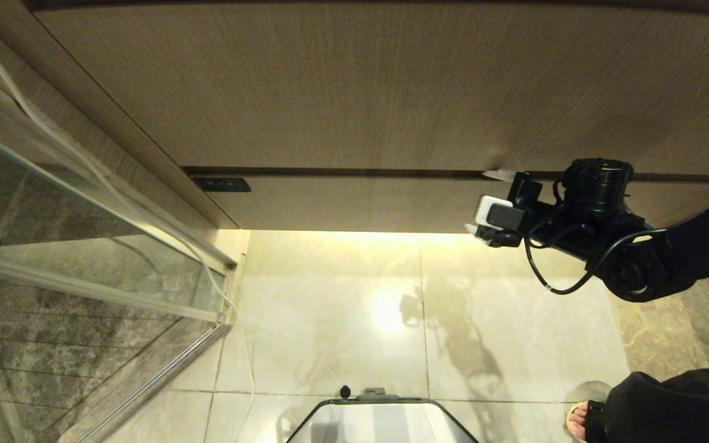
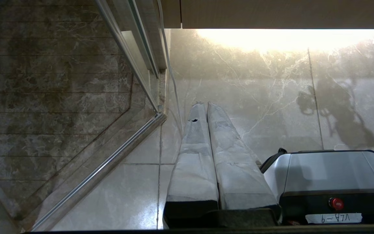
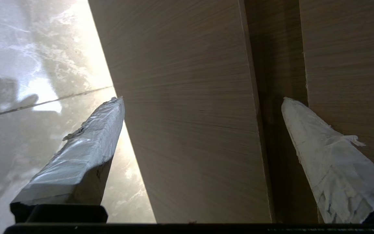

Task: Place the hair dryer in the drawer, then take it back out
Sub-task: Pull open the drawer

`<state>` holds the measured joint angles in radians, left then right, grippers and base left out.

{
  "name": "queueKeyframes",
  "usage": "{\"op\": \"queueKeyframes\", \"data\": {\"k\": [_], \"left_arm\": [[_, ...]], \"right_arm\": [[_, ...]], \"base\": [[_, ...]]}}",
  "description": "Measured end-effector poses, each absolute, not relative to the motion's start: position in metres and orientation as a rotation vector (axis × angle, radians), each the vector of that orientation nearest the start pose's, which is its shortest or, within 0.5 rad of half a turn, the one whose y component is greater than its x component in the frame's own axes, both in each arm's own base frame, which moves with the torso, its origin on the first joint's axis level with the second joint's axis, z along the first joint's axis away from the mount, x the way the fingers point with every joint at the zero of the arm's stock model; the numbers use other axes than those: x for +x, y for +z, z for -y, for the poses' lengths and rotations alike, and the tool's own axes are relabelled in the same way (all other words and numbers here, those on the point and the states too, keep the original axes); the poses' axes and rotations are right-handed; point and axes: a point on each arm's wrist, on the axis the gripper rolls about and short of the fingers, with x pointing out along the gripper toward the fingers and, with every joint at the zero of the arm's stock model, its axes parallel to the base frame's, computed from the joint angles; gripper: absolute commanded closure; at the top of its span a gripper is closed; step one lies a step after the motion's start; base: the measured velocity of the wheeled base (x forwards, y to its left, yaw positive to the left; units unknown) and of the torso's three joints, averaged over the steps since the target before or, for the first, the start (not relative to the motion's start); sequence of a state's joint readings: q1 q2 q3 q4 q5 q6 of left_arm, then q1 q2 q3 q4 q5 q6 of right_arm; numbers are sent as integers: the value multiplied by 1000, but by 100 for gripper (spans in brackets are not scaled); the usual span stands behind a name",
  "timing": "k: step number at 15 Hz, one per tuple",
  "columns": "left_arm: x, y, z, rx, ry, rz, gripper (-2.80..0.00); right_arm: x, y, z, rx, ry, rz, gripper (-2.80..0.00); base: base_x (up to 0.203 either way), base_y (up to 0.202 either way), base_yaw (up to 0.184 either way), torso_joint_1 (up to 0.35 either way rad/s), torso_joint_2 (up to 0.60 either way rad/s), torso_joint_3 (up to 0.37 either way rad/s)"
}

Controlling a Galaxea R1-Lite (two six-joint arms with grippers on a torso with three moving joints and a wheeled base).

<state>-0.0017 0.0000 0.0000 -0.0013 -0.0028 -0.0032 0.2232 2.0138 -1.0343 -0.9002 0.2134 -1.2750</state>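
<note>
Your right arm (image 1: 637, 246) reaches in from the right side of the head view, forearm angled across and up, black wrist housing uppermost, with a loose black cable looping below it. Your right gripper (image 3: 203, 100) stands wide apart, its two tape-wrapped fingers (image 3: 86, 152) spread to either side of the wrist view, with the drawer's front panel between them. Your left gripper (image 2: 206, 107) points downward, its two wrapped fingers (image 2: 193, 156) pressed together side by side along their whole length. Your left arm does not appear in the head view.
</note>
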Motion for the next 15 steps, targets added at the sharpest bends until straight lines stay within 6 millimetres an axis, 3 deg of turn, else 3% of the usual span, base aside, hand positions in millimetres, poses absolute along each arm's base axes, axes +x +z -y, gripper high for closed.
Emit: {"op": "queueKeyframes", "data": {"k": [15], "left_arm": [[-23, 76, 0, -3, -5, 1, 0]], "right_arm": [[402, 136, -95, -1253, 401, 193, -280]], "base": [[0, 0, 0, 0, 0, 0]]}}
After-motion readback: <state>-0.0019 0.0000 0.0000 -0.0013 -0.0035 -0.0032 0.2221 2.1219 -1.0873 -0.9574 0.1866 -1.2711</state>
